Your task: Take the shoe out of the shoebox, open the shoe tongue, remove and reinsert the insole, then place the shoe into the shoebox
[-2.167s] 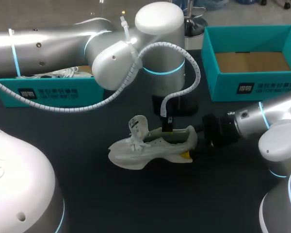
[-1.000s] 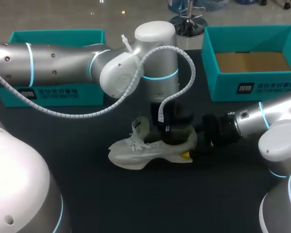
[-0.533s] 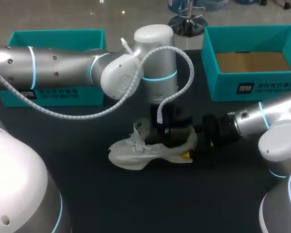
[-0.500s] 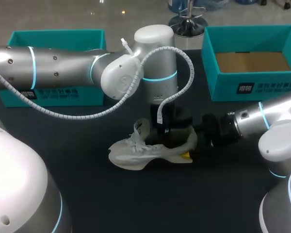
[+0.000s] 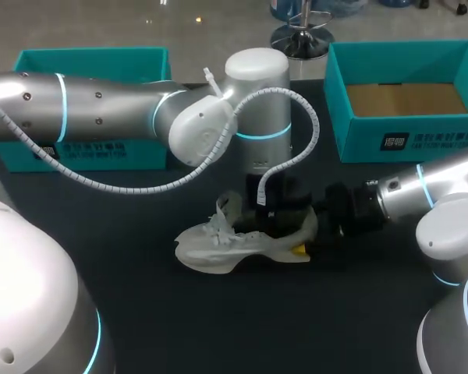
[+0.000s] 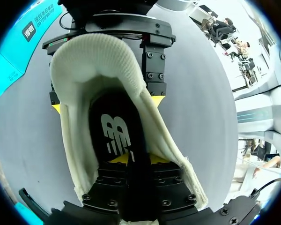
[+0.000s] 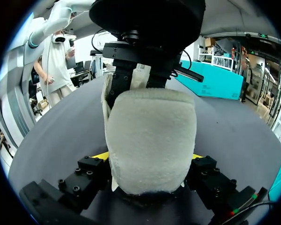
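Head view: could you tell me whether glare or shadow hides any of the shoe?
Head view: bright highlights on the left arm, the shoe shaded at its heel beneath it. Left wrist view: the insole dark inside, no glare. Right wrist view: heel evenly lit, shadow under it.

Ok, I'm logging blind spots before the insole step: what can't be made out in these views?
Head view: fingertips of the left gripper and the insole, hidden by its wrist and the collar of the shoe.
Head view: inside of the left shoebox, covered by the left arm.
Left wrist view: the insole's front and the shoe's toe, behind that gripper's body.
Right wrist view: the shoe's inside, blocked by its heel between the right gripper fingers.
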Action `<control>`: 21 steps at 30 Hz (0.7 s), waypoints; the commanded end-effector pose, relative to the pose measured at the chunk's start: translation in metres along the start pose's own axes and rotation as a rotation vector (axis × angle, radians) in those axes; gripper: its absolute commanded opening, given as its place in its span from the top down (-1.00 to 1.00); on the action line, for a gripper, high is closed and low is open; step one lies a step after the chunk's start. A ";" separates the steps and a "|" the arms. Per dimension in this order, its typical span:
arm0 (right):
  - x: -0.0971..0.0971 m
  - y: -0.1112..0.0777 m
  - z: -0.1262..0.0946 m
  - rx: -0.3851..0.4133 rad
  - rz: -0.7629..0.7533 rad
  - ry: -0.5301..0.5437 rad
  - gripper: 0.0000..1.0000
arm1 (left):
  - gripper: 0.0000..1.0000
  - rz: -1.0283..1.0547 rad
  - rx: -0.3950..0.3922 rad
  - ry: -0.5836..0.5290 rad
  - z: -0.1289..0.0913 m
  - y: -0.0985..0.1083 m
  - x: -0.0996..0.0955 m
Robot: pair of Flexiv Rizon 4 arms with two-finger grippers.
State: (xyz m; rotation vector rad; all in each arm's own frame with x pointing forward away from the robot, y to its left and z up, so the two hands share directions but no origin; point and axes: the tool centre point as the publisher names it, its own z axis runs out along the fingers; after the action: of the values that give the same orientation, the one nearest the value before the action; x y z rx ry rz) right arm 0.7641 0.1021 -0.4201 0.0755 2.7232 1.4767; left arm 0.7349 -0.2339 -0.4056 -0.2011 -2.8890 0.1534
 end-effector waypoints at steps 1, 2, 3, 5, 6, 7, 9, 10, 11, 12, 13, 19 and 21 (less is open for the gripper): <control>-0.001 0.001 0.002 0.002 0.002 -0.001 1.00 | 0.62 -0.009 -0.008 -0.023 0.013 -0.003 -0.006; -0.001 0.001 0.002 0.002 0.002 -0.001 1.00 | 0.63 -0.011 -0.014 -0.030 0.015 -0.002 -0.007; -0.001 0.001 0.002 0.002 0.002 -0.001 1.00 | 0.65 -0.011 -0.016 -0.032 0.017 -0.002 -0.008; -0.001 0.001 0.002 0.002 0.002 -0.001 1.00 | 0.69 -0.012 -0.024 -0.051 0.021 -0.002 -0.010; -0.001 0.001 0.002 0.002 0.002 -0.001 1.00 | 0.70 -0.012 -0.030 -0.061 0.023 -0.002 -0.011; -0.001 0.001 0.002 0.002 0.002 -0.001 1.00 | 0.71 -0.015 -0.034 -0.068 0.025 -0.002 -0.011; -0.001 0.001 0.002 0.002 0.002 -0.001 1.00 | 0.70 -0.017 -0.039 -0.081 0.027 -0.003 -0.013; -0.001 0.001 0.002 0.002 0.002 -0.001 1.00 | 0.70 -0.019 -0.041 -0.088 0.028 -0.003 -0.013; -0.001 0.001 0.002 0.002 0.002 -0.001 1.00 | 0.74 -0.022 -0.041 -0.095 0.029 -0.003 -0.014; -0.001 0.001 0.002 0.002 0.002 -0.001 1.00 | 0.80 -0.029 -0.046 -0.099 0.030 -0.003 -0.015; -0.001 0.001 0.002 0.002 0.002 -0.001 1.00 | 0.87 -0.039 -0.046 -0.114 0.031 -0.002 -0.016; -0.001 0.001 0.002 0.002 0.002 -0.001 1.00 | 1.00 -0.060 -0.043 -0.153 0.024 0.001 -0.020; -0.001 0.001 0.002 0.002 0.002 -0.001 1.00 | 1.00 -0.068 -0.037 -0.171 0.019 0.002 -0.021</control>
State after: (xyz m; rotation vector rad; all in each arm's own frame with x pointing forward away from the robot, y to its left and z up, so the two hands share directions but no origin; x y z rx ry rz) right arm 0.7662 0.1013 -0.4202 0.0789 2.7217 1.4769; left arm 0.7461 -0.2358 -0.4115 -0.1093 -3.0489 0.0983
